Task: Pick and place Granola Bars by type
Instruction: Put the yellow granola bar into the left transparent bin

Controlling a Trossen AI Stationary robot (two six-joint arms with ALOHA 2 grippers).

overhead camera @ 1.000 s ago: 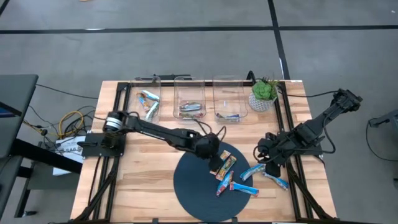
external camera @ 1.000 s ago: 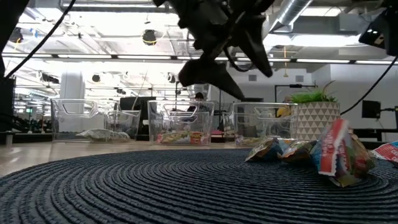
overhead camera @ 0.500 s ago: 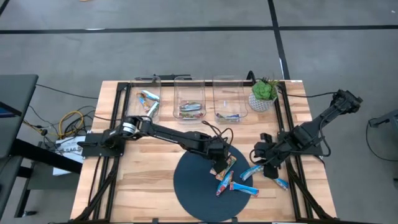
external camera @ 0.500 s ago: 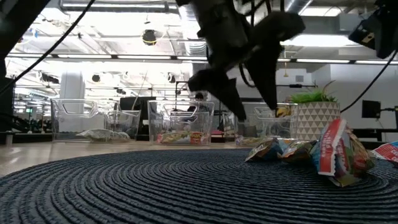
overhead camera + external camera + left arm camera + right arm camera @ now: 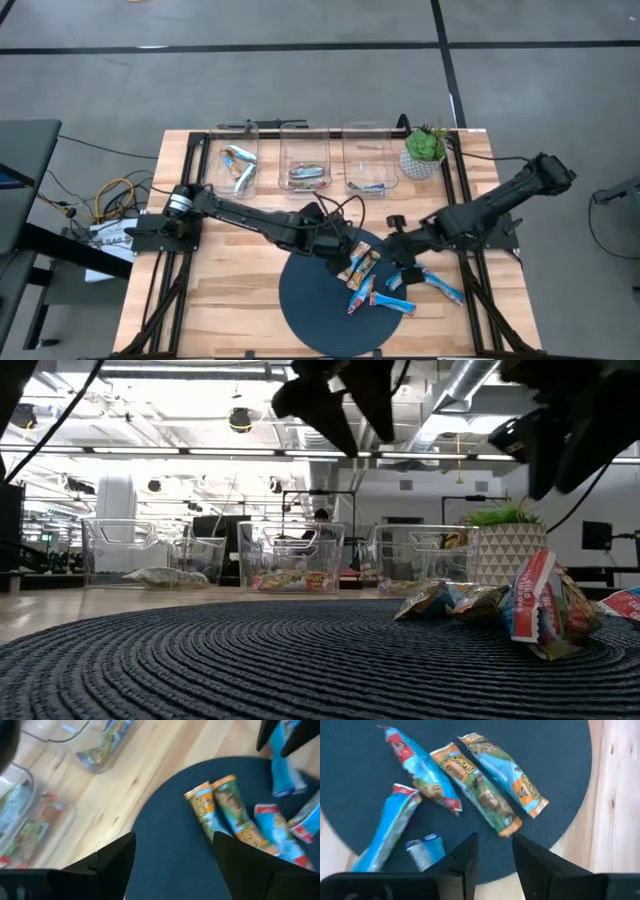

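Grey floor [image 5: 300, 90] crossed by dark lines; bright ceiling lights [image 5: 240, 420], exposed ducts [image 5: 455, 395]

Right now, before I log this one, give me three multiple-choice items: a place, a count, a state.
1. Where is the potted plant? A) on the floor B) right of the bins C) left of the bins
2. How many clear bins? A) two B) five C) three
3. The left hand is: A) open, empty B) shut C) out of view
Answers: B, it stands beside the rightmost bin; C, three line the table's back; A, its fingers stand apart with nothing between.
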